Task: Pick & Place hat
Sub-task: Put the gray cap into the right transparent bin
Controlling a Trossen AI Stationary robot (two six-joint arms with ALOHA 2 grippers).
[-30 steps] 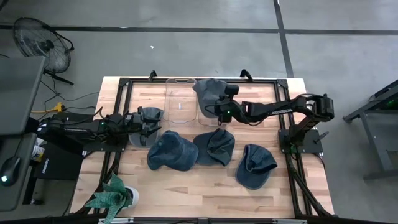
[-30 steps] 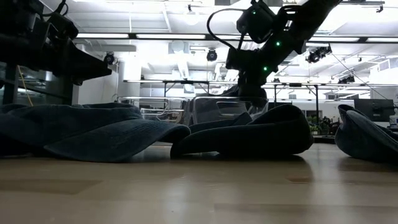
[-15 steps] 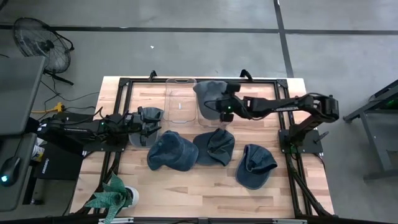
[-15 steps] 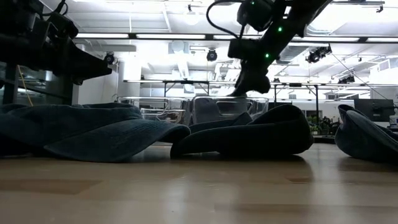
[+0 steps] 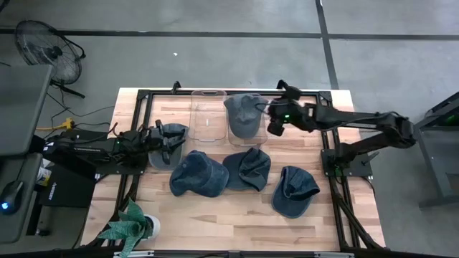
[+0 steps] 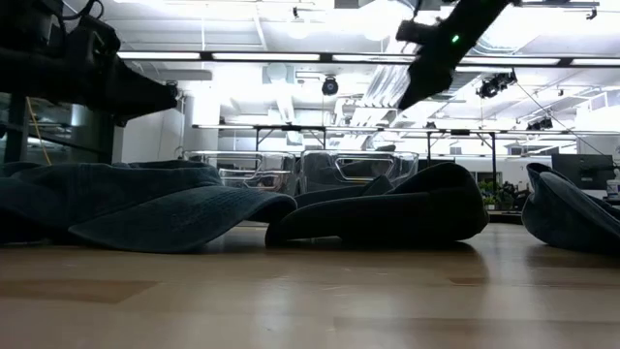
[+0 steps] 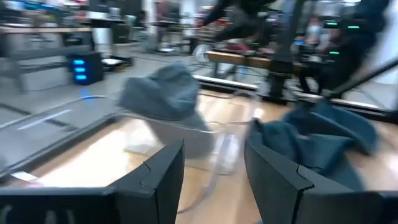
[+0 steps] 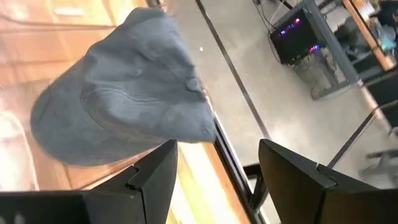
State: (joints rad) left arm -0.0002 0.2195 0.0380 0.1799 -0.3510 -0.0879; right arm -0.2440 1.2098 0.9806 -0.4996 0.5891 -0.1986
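A grey hat lies crown up in the right of two clear bins at the table's far middle; it also shows in the right wrist view and the left wrist view. My right gripper hangs open above the table just right of that bin, clear of the hat, with nothing between its fingers. My left gripper waits open at the table's left, over another grey hat.
Three more dark blue hats lie on the near half of the table: left, middle and right. The left clear bin holds no hat. A potted plant stands at the near left corner.
My right gripper has risen off the hat in the bin and drawn back toward the table's right edge, rolling its wrist. The hat has stayed in the bin.
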